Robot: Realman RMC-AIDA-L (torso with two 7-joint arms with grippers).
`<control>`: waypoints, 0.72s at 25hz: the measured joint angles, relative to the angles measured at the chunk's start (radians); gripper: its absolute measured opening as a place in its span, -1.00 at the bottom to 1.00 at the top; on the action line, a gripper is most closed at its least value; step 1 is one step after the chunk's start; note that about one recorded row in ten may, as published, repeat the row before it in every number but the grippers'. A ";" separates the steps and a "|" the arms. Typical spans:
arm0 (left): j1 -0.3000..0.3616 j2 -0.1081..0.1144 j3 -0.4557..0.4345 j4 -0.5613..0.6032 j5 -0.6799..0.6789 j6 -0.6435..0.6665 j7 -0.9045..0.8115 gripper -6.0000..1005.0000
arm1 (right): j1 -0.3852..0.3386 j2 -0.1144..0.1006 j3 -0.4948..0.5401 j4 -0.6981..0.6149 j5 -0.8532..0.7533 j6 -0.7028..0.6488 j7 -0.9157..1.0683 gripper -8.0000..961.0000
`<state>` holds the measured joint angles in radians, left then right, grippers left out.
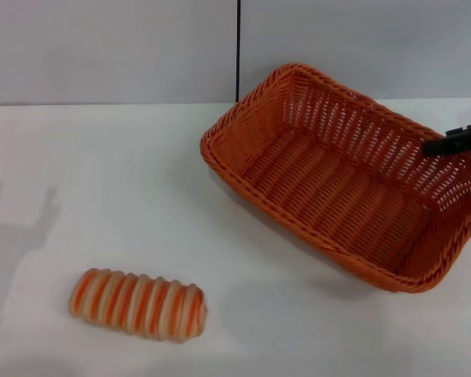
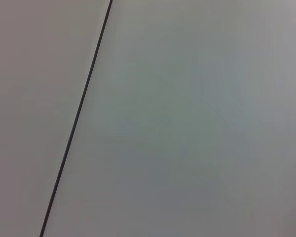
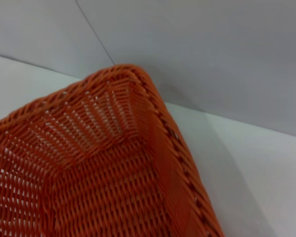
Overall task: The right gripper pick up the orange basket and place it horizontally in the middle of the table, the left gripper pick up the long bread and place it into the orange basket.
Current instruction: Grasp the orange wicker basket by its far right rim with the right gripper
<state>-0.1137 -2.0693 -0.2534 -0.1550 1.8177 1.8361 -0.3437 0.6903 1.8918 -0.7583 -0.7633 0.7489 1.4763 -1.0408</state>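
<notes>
The orange basket (image 1: 337,196) stands at an angle on the right half of the white table (image 1: 102,181), one corner pointing toward the back wall and a shadow beneath its near side. My right gripper (image 1: 443,144) reaches in from the right edge and is part open at the basket's far right wall. The right wrist view looks into the basket (image 3: 103,187) from close by, without showing fingers. The long bread (image 1: 138,304), striped orange and cream, lies on the table at the front left, well apart from the basket. My left gripper is out of view; the left wrist view shows only wall.
A grey back wall with a dark vertical seam (image 1: 238,47) stands behind the table. An arm's shadow (image 1: 16,228) falls on the table's left side. Bare tabletop lies between the bread and the basket.
</notes>
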 joint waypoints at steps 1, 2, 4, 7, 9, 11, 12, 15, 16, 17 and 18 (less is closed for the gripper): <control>0.000 0.000 0.000 0.000 0.000 0.000 0.000 0.71 | 0.002 0.006 -0.011 0.009 -0.004 -0.018 0.000 0.42; 0.000 0.000 0.000 0.000 0.000 0.000 0.000 0.71 | 0.002 0.006 -0.011 0.009 -0.004 -0.018 0.000 0.42; 0.000 0.000 0.000 0.000 0.000 0.000 0.000 0.71 | 0.003 0.013 -0.025 0.013 -0.008 -0.034 -0.001 0.42; 0.000 0.000 0.005 0.000 0.000 0.000 0.000 0.71 | 0.003 0.021 -0.045 0.017 -0.009 -0.054 -0.004 0.37; 0.000 0.000 0.005 0.000 0.000 0.000 0.000 0.71 | 0.003 0.026 -0.050 0.018 -0.009 -0.063 -0.007 0.33; 0.000 0.000 0.005 0.000 0.000 0.000 0.000 0.71 | 0.000 0.029 -0.050 0.016 -0.009 -0.070 -0.013 0.17; 0.000 0.000 0.005 0.000 0.000 0.000 0.000 0.71 | -0.001 0.029 -0.051 0.015 -0.009 -0.072 -0.015 0.08; 0.000 0.000 0.005 0.000 0.000 0.000 0.000 0.71 | -0.003 0.031 -0.050 0.015 -0.009 -0.074 -0.020 -0.16; -0.001 0.000 0.005 0.000 0.000 0.000 0.000 0.71 | -0.004 0.031 -0.049 0.015 -0.009 -0.074 -0.020 -0.24; -0.003 0.000 0.005 0.000 0.000 0.000 0.000 0.71 | -0.004 0.032 -0.048 0.014 -0.009 -0.072 -0.021 -0.32; -0.003 0.000 0.005 0.000 0.000 0.000 0.000 0.71 | -0.004 0.032 -0.048 0.014 -0.009 -0.072 -0.021 -0.40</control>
<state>-0.1169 -2.0693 -0.2485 -0.1549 1.8177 1.8362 -0.3437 0.6859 1.9239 -0.8062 -0.7497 0.7395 1.4042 -1.0618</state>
